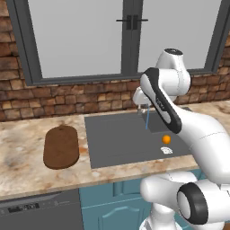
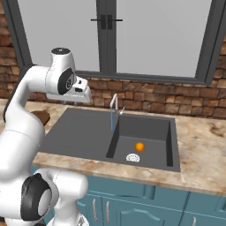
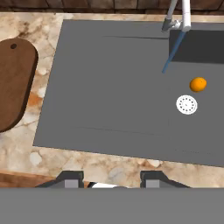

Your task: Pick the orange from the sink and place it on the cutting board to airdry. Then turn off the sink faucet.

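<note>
The orange point(image 3: 198, 84) sits on the floor of the sink point(image 3: 109, 87), just beside the white drain point(image 3: 187, 105) and right of where the blue stream point(image 3: 171, 53) from the faucet point(image 3: 177, 15) lands. The pincer point(image 3: 108, 180) is high above the near edge of the sink, over its shallow left part, holding nothing; its two tips stand well apart, so it looks wide open, though only the tip ends show at the bottom of the hand view. From the pincer the orange lies forward and to the right, and well below, down in the deeper right basin. In the right base view the orange point(image 2: 139, 147) is clear of the basin walls, so a straight drop from above looks feasible once the hand shifts right. The board point(image 1: 61, 146) lies on the table left of the sink, on the opposite side from the orange, long axis running front to back. Water is running; the orange is not yet picked.
</note>
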Robot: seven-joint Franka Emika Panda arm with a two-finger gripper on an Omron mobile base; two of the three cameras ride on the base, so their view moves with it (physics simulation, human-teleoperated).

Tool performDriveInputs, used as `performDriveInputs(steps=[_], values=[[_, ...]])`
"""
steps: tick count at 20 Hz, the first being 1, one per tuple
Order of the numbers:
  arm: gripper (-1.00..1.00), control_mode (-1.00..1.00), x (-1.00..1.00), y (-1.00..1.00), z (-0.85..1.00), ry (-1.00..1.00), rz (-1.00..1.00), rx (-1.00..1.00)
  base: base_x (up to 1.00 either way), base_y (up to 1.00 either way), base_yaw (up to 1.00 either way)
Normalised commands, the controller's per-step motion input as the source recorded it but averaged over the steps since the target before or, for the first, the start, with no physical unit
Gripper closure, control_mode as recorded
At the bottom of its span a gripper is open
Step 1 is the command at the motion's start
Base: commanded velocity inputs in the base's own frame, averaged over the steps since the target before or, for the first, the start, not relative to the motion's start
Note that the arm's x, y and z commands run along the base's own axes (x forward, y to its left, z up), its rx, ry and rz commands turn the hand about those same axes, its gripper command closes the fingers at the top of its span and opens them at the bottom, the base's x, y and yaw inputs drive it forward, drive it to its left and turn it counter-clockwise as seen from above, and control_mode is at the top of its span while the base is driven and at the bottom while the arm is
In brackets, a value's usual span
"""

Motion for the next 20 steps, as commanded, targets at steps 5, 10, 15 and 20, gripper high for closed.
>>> performDriveInputs(steps=[5, 10, 15, 20], values=[[-1.0, -1.0, -0.05, 0.0, 0.0, -0.01, 0.0, 0.0, 0.0, 0.0, 0.0], [-1.0, -1.0, -0.3, -0.04, -0.12, 0.0, 0.0, 0.0, 0.0, 0.0, 0.0], [-1.0, -1.0, -0.49, -0.35, -0.15, -0.02, -0.02, 0.01, 0.0, 0.0, 0.0], [-1.0, -1.0, -0.38, -0.28, -0.01, -0.01, 0.0, -0.02, 0.0, 0.0, 0.0]])
